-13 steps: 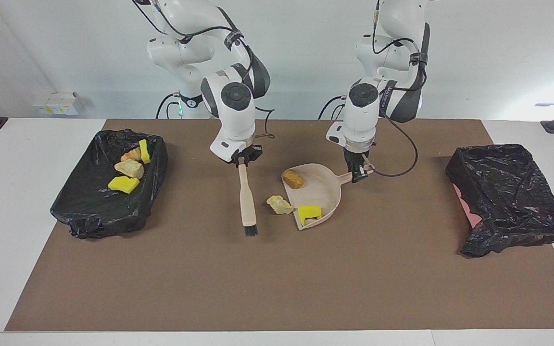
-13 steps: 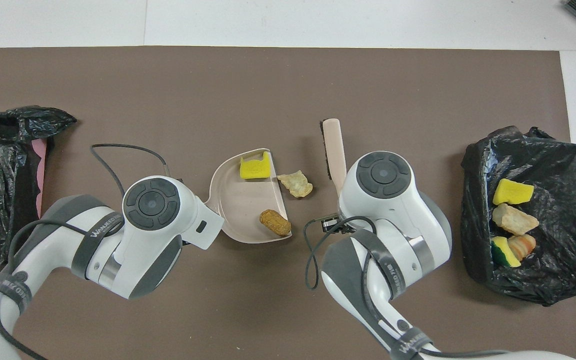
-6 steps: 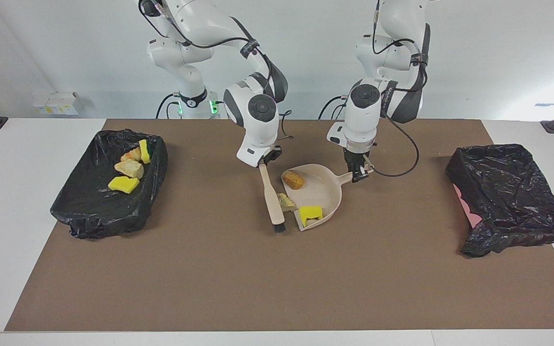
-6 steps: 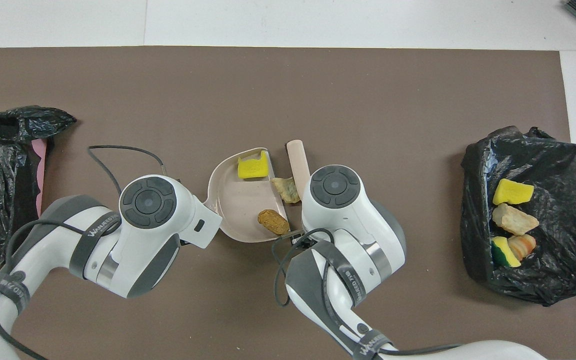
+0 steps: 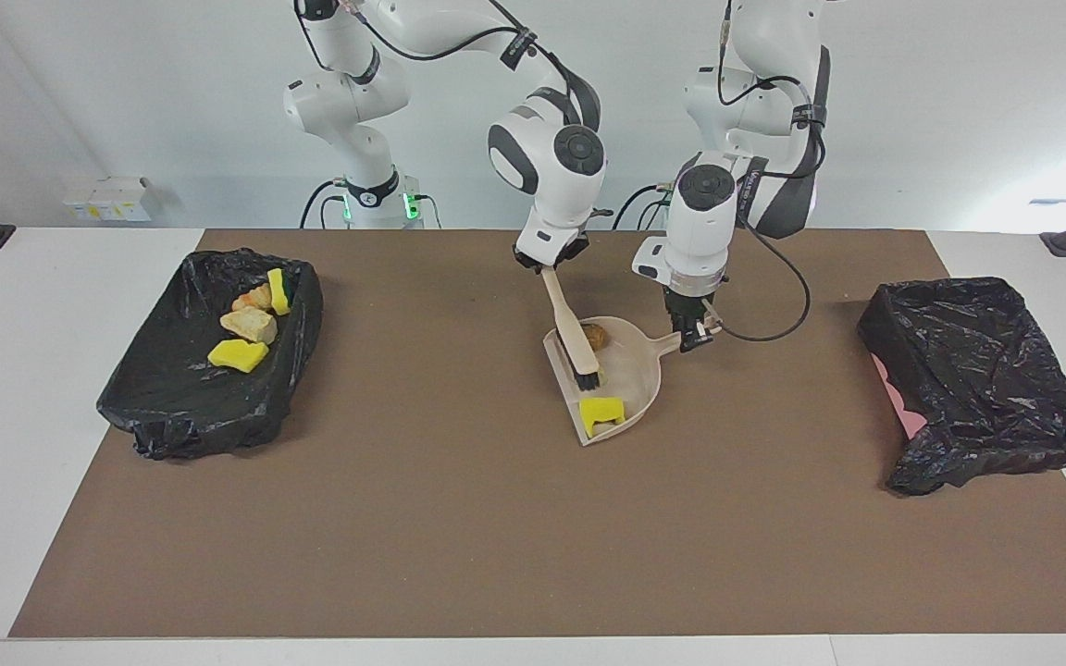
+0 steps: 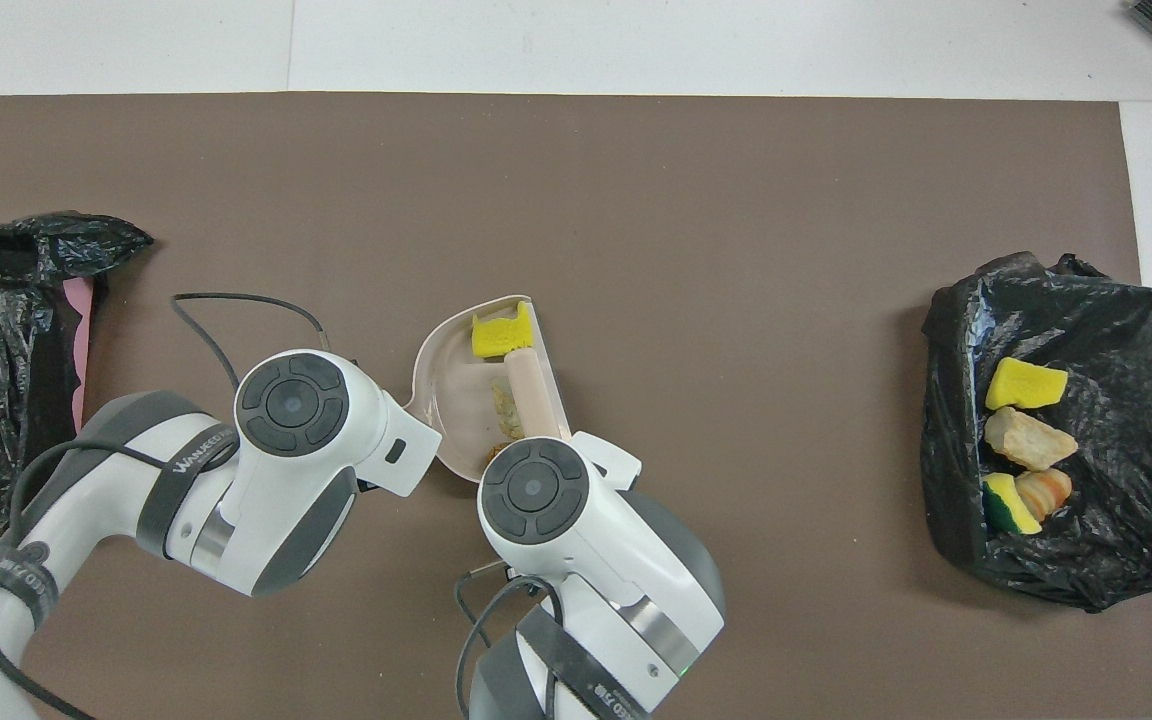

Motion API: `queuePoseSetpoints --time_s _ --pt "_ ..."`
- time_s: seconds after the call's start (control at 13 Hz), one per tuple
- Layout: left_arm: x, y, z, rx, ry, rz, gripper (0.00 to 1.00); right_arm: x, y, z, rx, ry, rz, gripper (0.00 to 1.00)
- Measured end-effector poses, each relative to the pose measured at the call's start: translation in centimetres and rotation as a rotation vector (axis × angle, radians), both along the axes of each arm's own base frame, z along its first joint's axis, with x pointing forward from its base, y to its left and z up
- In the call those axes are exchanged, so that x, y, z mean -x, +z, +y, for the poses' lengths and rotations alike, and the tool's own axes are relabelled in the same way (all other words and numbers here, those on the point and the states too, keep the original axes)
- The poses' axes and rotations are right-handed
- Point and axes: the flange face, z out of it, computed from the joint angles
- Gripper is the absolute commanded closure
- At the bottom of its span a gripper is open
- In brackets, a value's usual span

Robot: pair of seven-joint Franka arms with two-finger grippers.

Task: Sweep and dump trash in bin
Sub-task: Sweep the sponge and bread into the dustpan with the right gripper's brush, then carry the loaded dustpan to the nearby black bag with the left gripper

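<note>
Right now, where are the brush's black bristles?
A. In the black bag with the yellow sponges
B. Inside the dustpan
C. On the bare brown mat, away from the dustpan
B. The brush, held by the right hand, slants down so its bristles sit inside the dustpan, next to the yellow sponge chunk.

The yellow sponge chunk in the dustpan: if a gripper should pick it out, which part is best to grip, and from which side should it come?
Probably from straight above. The yellow sponge chunk lies flat near the open mouth of the dustpan, its top uncovered. Grip across its two flat sides; it looks soft and blocky. The brush stands just beside it, so it should be lifted away first.
</note>
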Motion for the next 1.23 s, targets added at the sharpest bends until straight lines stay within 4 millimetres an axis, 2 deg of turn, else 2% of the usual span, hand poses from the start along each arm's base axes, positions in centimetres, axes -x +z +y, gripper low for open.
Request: queuePoseSetpoints --time_s 0.15,0.31,0.46,0.62,0.77,1.0,1.23 --pt "-0.3 0.0 0.5 0.007 0.013 0.001 1.0 -1.8 2.7 -2.4 0.011 -0.045 0.003 1.0" --pt "-0.9 0.2 1.4 0.028 0.029 0.009 1.0 -2.2 5.7 -3.9 0.027 -0.063 0.013 1.0" --pt "-2.2 0.9 3.1 0.053 0.04 0.007 1.0 -0.2 8.3 -4.4 0.071 -0.042 0.042 1.0" --pt "-4.2 2.4 6.1 0.076 0.033 0.003 1.0 2.9 10.2 -4.5 0.13 -0.002 0.083 1.0" --pt "-6.2 4.5 9.6 0.113 0.036 0.007 1.0 5.6 9.9 -4.0 0.142 0.026 0.1 1.0" --pt "-8.8 8.1 15.1 0.173 0.064 0.005 1.0 8.6 6.6 -4.3 0.039 -0.034 0.101 1.0" --pt "-9.9 9.6 20.5 0.237 0.062 0.005 1.0 10.8 3.6 -2.9 0.017 -0.095 0.08 1.0"
